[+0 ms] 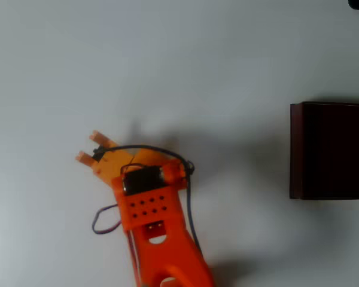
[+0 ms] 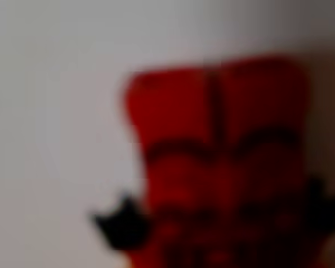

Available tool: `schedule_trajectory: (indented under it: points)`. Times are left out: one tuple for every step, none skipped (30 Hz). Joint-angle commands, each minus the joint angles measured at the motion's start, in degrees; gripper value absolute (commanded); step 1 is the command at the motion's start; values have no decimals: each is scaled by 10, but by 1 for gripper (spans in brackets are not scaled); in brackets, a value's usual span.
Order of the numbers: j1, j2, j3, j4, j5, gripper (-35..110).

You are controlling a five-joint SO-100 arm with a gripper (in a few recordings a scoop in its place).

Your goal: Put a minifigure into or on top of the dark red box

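No readable text, label or number anywhere — overhead view or wrist view alike.

Orange plastic arm (image 1: pixel 158 239), black servo block, perforated plate, seemingly dark looping cables.

Orange gripper (image 1: pixel 91 147), maroon dark red box (image 1: pixel 297 149), bright red minifigure (image 2: pixel 218 167) with dark lines

One minifigure (image 2: pixel 218 167), one dark red box (image 1: pixel 330 150), one orange arm (image 1: pixel 158 239)
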Motion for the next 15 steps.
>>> schedule_trajectory:
  points:
    - [-11,6,-7,10,8,9]
    - [-11,6,-7,10,8,9]
    - [-11,5,-8,11,8,8]
    - [-11,5,-8,11,9,7]
    - [-11,5,-8,11,9,7]
    - [-10,5,-8,12,9,6]
    - [-10,5,-8,12,9,5]
    - [-10,5,-8,12,9,4]
    - [-10,5,-8,13,9,4]
    - [-9,5,-8,14,10,3]
    - [-9,5,-8,16,10,2]
    - [-8,5,-9,18,11,1]
    - [-7,5,-11,21,11,0]
    - [-6,5,-13,26,10,0]
    - [-5,5,-18,33,10,0]
